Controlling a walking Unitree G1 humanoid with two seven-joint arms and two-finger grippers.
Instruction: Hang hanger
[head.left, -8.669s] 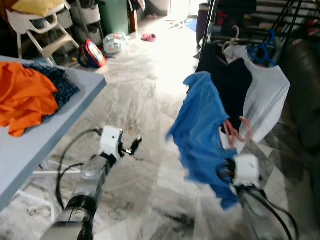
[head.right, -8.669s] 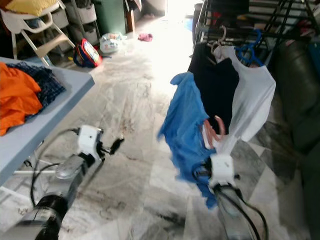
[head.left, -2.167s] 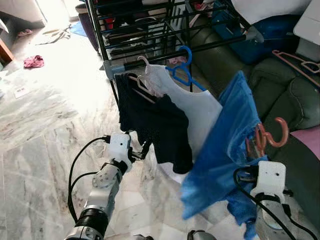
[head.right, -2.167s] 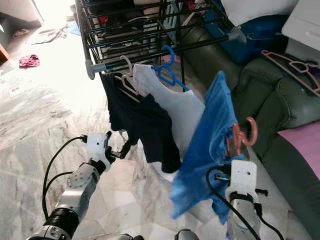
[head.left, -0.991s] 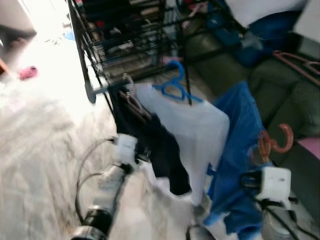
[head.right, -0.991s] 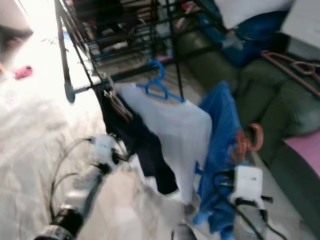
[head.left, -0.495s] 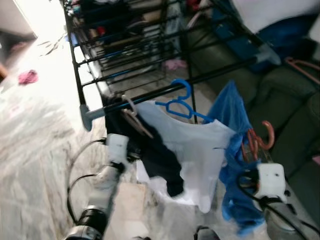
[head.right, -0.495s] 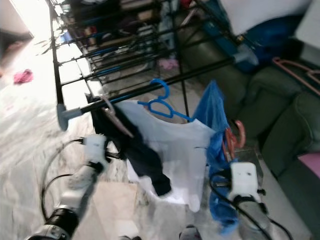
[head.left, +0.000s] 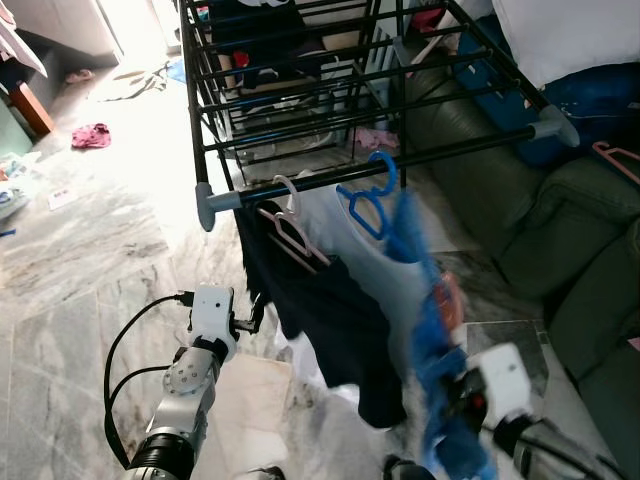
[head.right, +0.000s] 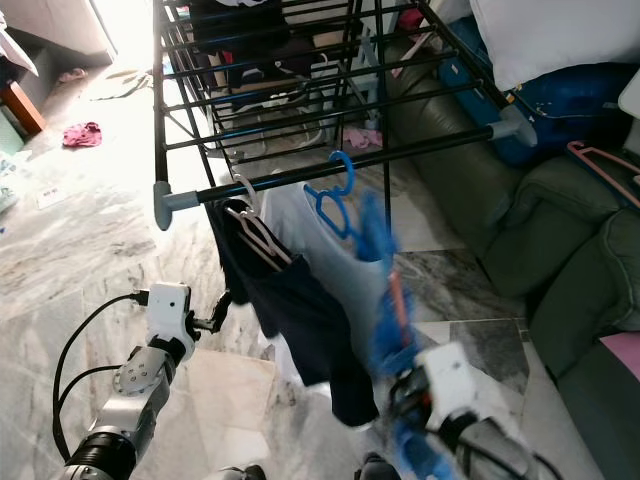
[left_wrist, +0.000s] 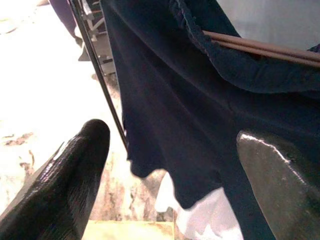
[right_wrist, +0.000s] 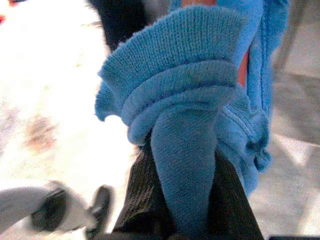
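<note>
My right claw (right_wrist: 186, 210) is clamped on the blue knitted garment (head.left: 432, 330) with its salmon plastic hanger (head.right: 397, 292); I should lift its hook over the black rack rail (head.left: 420, 160), beside the blue plastic hanger (head.left: 365, 195); my left claw (left_wrist: 165, 170) gapes idle.

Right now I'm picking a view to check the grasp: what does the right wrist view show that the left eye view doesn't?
Right wrist view alone: the black fingers closed on the bunched blue garment, orange hanger peeking through.

Left eye view alone: the drying rack's rail, the blue hanger, the dark garment and the left gripper, open, beside it.

Both: the blue garment at the right gripper, blurred in the eye view.
</note>
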